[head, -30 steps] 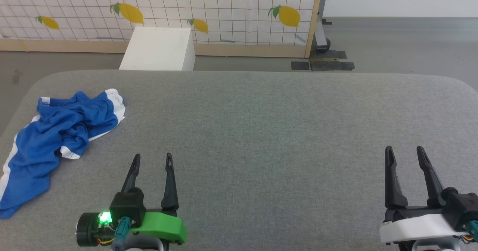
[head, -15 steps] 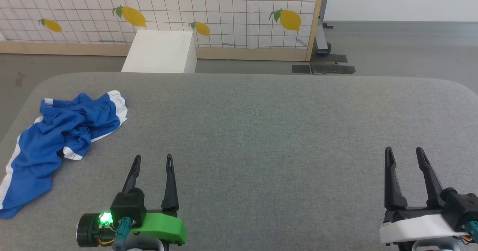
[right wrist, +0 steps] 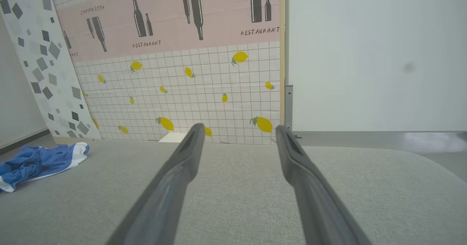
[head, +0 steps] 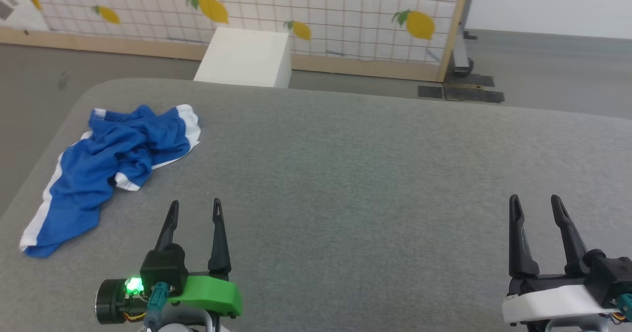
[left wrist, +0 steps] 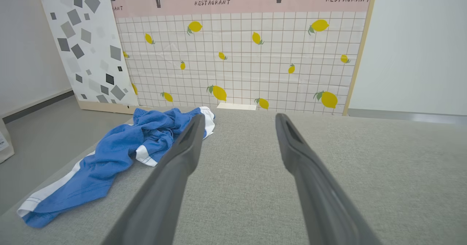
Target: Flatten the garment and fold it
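The garment [head: 108, 164] lies crumpled by the counter's [head: 370, 174] far-left corner. Its bunched part sits toward the far edge, and a flatter, white-banded end trails along the left edge toward the near side. Neither tool touches it. The left tool [head: 194, 203] hovers over the near edge, left of the middle, with its fingers spread and nothing between them. The right tool [head: 534, 198] waits by the near-right corner, likewise open and empty, well apart from the cloth.

By my reading no flattening has begun, and the step in hand is the approach. The next move calls for the left tool to reach forward and left, pinch a trimmed hem, and draw the cloth toward the counter's middle, where the right tool could take a second corner and both could pull it taut. The fabric looks thin and floppy, so a low pinch close to the counter would likely be needed.

Only bare counter lies between the left tool and the garment. A white box [head: 244, 58] stands on the floor [head: 543, 75] beyond the far edge, before a lemon-printed screen [head: 345, 11] — both out of the working path. The one hazard I'd flag is the left edge, since a careless tug could slide the cloth off it.
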Tool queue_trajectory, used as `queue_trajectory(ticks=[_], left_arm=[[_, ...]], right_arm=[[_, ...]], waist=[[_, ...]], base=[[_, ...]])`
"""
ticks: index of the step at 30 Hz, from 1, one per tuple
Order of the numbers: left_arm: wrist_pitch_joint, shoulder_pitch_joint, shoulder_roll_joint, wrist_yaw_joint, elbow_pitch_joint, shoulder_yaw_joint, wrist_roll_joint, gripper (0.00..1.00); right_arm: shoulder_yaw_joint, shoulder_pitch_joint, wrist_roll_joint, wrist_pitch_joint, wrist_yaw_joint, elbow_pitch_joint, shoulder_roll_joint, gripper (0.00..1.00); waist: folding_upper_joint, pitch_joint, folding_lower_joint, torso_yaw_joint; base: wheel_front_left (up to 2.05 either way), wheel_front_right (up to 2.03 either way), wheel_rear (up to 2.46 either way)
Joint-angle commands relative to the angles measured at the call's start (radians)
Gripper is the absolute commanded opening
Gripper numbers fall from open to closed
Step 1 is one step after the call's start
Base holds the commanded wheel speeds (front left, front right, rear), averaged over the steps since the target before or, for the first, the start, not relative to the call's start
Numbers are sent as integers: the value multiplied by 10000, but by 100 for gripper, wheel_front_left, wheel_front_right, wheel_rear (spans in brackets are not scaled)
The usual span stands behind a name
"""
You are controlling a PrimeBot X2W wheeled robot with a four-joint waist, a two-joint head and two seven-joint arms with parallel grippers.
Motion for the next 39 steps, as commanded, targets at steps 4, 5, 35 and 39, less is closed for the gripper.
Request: queue_trajectory(ticks=[4,5,35,39], left_arm=[[-47,-187,73,64,-18,112,-86,100],[-47,-205,73,69,-30,144,-89,100],[-47,-298,73,282,-240,755,-718,100],[-47,-368,73,328,-273,779,-748,100]], right_arm=[[-15,18,-114,-49,63,-80,1,100],[-7,3,-126,-49,63,-84,1,100],[78,-232,-511,-49,63,-226,1,100],[127,-251,-560,-49,63,-215,1,100]], waist=[[0,218,0,1011],[0,244,0,1144],[0,711,0,4302],[0,753,0,4218]], base=[[0,0,0],[0,0,0],[0,0,0],[0,0,0]])
